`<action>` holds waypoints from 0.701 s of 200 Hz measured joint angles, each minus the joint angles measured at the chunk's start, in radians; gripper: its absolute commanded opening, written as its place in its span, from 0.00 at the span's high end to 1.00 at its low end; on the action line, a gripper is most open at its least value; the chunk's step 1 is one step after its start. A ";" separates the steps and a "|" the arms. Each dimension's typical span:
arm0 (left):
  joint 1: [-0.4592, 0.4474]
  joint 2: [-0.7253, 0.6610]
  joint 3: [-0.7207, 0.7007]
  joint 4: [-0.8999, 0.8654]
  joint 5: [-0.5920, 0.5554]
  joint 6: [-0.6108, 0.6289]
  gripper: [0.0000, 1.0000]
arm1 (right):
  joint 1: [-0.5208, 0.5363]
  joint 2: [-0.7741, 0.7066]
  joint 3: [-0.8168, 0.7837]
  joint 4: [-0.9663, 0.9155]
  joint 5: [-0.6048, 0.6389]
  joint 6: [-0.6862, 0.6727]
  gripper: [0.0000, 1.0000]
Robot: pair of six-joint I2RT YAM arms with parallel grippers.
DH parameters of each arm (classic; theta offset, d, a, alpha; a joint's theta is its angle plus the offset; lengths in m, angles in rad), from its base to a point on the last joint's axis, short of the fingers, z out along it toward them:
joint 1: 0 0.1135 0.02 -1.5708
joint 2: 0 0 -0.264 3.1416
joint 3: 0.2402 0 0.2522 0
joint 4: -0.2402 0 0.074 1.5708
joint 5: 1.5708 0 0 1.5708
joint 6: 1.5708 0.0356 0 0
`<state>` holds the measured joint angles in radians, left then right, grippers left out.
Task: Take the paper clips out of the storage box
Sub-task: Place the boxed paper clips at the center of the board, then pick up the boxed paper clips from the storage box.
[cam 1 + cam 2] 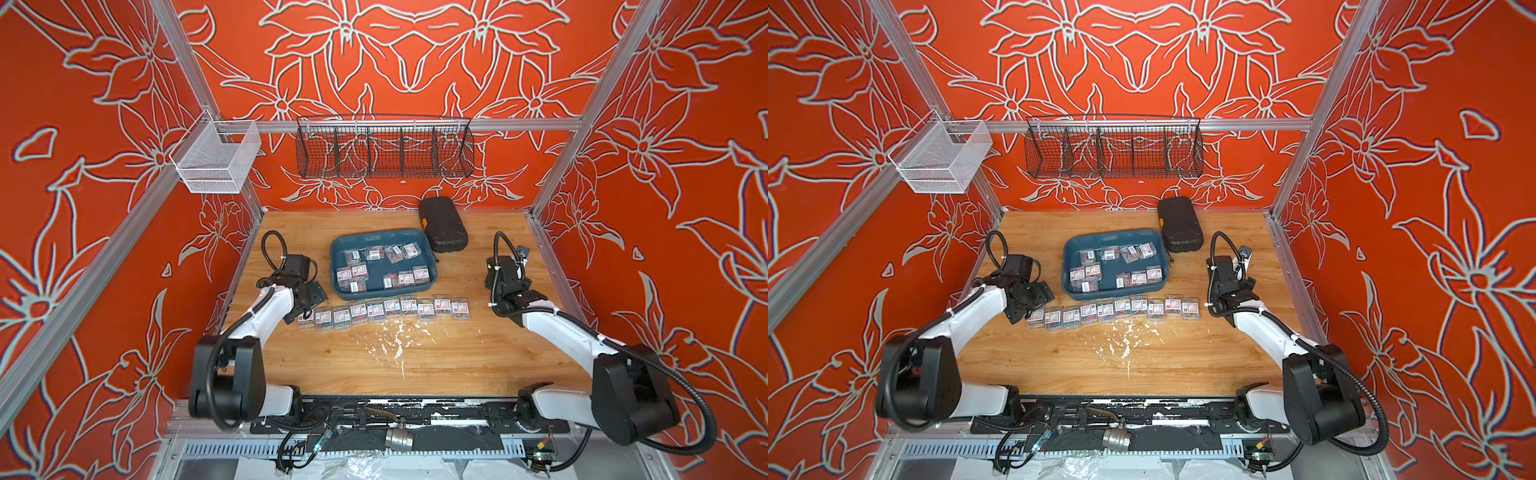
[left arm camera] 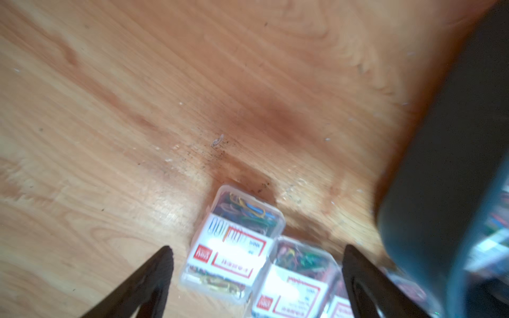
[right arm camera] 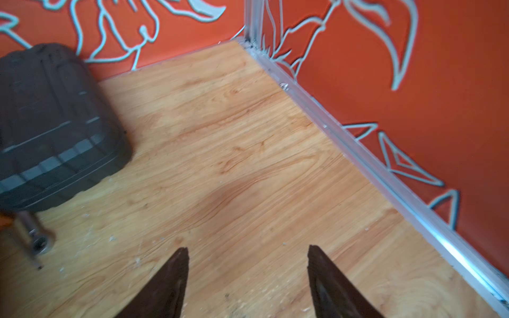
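The storage box (image 1: 376, 236) (image 1: 1112, 237), a shallow teal tray, sits mid-table and holds several small clear boxes of paper clips (image 1: 359, 272). More boxes of paper clips (image 1: 384, 309) (image 1: 1113, 309) lie in a row on the wood in front of the tray. My left gripper (image 1: 305, 305) hovers over the row's left end. In the left wrist view it (image 2: 257, 247) is open, its fingers apart on either side of the end boxes (image 2: 234, 242), touching none. The tray wall (image 2: 454, 165) is a blur beside it. My right gripper (image 3: 247, 247) (image 1: 514, 269) is open over bare wood, holding nothing.
A black hard case (image 1: 442, 224) (image 3: 55, 124) lies behind the tray's right corner, with a small metal piece (image 3: 35, 239) beside it. A black wire basket (image 1: 384, 151) and a white mesh basket (image 1: 216, 158) hang on the frame rails. White flecks (image 1: 395, 336) mark the table front.
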<state>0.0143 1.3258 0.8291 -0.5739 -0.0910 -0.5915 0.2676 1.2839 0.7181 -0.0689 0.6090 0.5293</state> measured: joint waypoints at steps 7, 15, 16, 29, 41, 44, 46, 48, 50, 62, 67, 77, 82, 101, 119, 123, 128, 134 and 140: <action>0.000 -0.029 -0.013 0.008 0.001 0.005 0.06 | 0.001 0.000 0.010 -0.005 -0.029 -0.002 0.32; 0.000 -0.052 -0.027 0.019 0.004 0.010 0.06 | 0.004 -0.002 0.023 -0.007 -0.069 -0.003 0.32; 0.000 -0.056 -0.030 0.021 0.005 0.011 0.06 | 0.005 -0.002 0.025 -0.007 -0.077 -0.003 0.32; 0.000 -0.082 -0.059 0.045 0.008 0.017 0.05 | 0.018 -0.005 0.050 -0.008 -0.136 -0.004 0.32; 0.000 -0.098 -0.088 0.067 0.009 0.021 0.06 | 0.050 -0.003 0.080 -0.011 -0.178 -0.005 0.32; 0.000 -0.101 -0.094 0.072 0.009 0.023 0.06 | 0.061 -0.003 0.091 -0.014 -0.186 -0.004 0.32; 0.000 -0.104 -0.100 0.077 0.010 0.023 0.06 | 0.071 -0.001 0.098 -0.017 -0.190 -0.004 0.32; 0.000 -0.106 -0.106 0.084 0.010 0.023 0.06 | 0.080 0.000 0.106 -0.019 -0.192 -0.005 0.32; 0.000 -0.107 -0.111 0.088 0.010 0.024 0.06 | 0.090 0.002 0.114 -0.020 -0.197 -0.005 0.33; 0.000 -0.121 -0.148 0.121 0.016 0.023 0.05 | 0.154 0.022 0.167 -0.026 -0.215 -0.006 0.33; 0.000 -0.126 -0.165 0.137 0.021 0.023 0.05 | 0.178 0.035 0.187 -0.026 -0.225 -0.006 0.33; 0.000 -0.138 -0.202 0.173 0.029 0.022 0.06 | 0.228 0.068 0.236 -0.026 -0.242 -0.006 0.34; 0.000 -0.145 -0.218 0.181 0.033 0.022 0.05 | 0.254 0.090 0.262 -0.026 -0.255 -0.005 0.34; 0.000 -0.183 -0.261 0.209 0.031 0.015 0.04 | 0.331 0.175 0.341 -0.029 -0.283 -0.005 0.34; 0.000 -0.247 -0.298 0.244 0.026 0.007 0.03 | 0.394 0.265 0.414 -0.046 -0.294 -0.005 0.34; 0.000 -0.261 -0.305 0.251 0.025 0.006 0.03 | 0.406 0.283 0.431 -0.052 -0.294 -0.006 0.34; 0.000 -0.280 -0.314 0.258 0.025 0.003 0.03 | 0.422 0.310 0.457 -0.062 -0.294 -0.006 0.35; 0.000 -0.299 -0.324 0.269 0.025 0.000 0.03 | 0.437 0.341 0.486 -0.072 -0.295 -0.006 0.35; 0.000 -0.319 -0.334 0.278 0.024 -0.002 0.02 | 0.453 0.377 0.524 -0.090 -0.295 -0.006 0.36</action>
<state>0.0139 1.0073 0.4953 -0.2958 -0.0666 -0.5930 0.7204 1.6608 1.2419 -0.1585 0.3138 0.5232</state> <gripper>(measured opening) 0.973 0.650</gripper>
